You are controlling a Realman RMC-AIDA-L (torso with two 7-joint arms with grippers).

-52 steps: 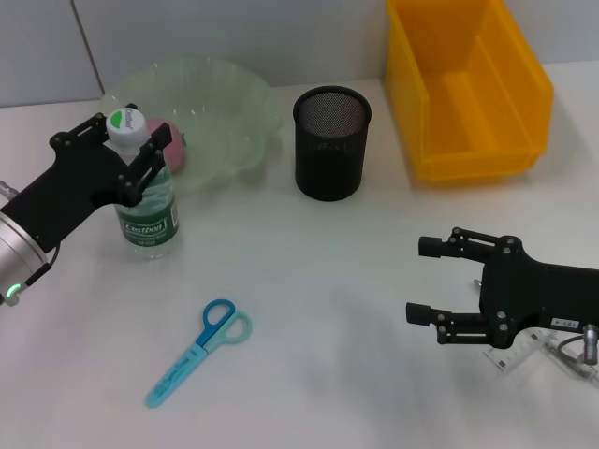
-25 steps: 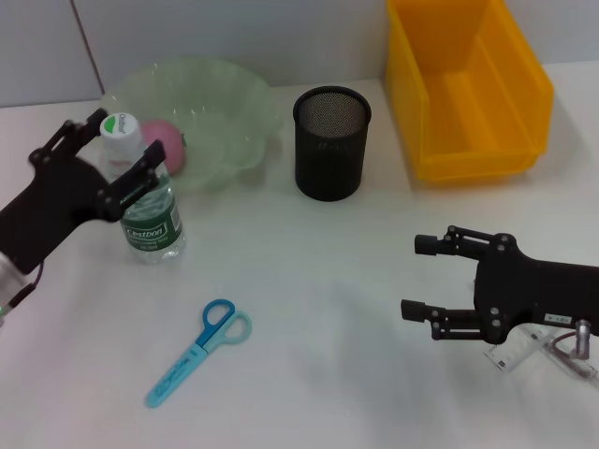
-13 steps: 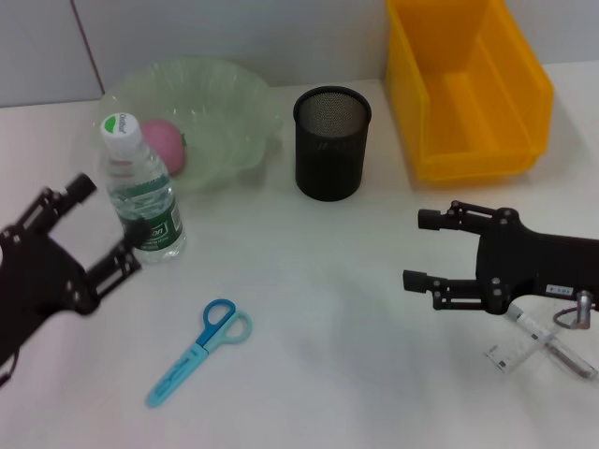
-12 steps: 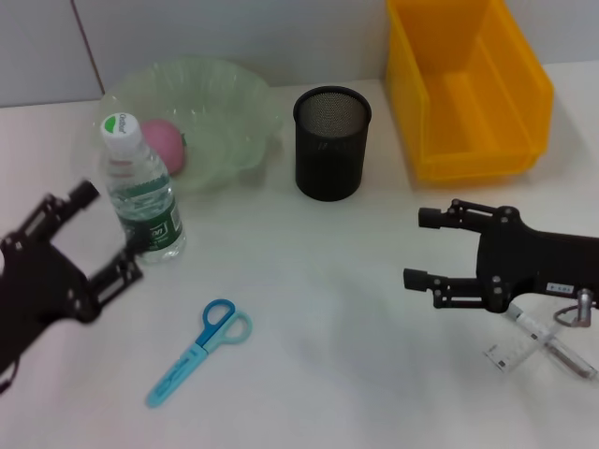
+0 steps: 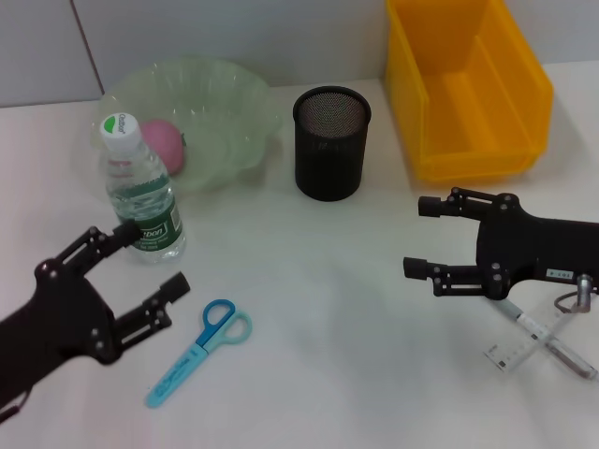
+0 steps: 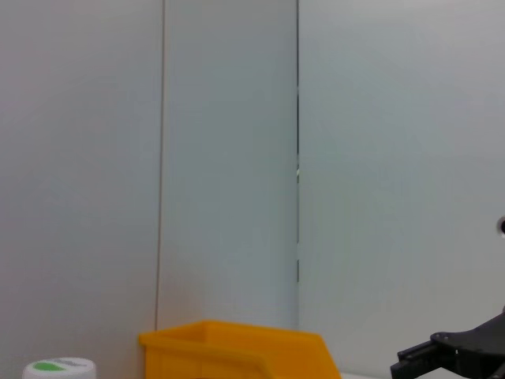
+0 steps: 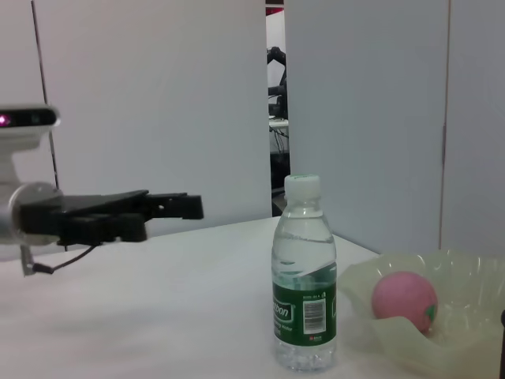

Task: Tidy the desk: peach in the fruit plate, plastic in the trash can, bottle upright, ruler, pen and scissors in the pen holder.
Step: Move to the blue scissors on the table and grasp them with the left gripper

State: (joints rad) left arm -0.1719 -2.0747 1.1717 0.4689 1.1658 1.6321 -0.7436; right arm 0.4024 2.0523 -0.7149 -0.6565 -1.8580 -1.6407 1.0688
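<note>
The bottle (image 5: 140,192) stands upright left of centre, white cap up; the right wrist view shows the bottle (image 7: 304,276) too. A pink peach (image 5: 161,145) lies in the pale green fruit plate (image 5: 220,103). Blue scissors (image 5: 199,351) lie flat near the front. My left gripper (image 5: 140,260) is open, well above the table between bottle and scissors, holding nothing. The black mesh pen holder (image 5: 331,142) stands mid-table. My right gripper (image 5: 418,238) is open and empty, just left of the clear ruler (image 5: 505,355) and pen (image 5: 566,358), which lie crossed. The yellow trash can (image 5: 468,89) sits at the back right. Plastic is in view.
The left wrist view shows only a grey wall, the yellow bin's rim (image 6: 237,351), the bottle cap (image 6: 59,369) and the far right gripper (image 6: 458,355). The white table runs back to the wall behind the plate and bin.
My left gripper let go of the bottle, which stays upright, and drew back toward the table's front, ending beside the scissors. The right gripper shifted slightly back, uncovering more of the ruler and pen.
</note>
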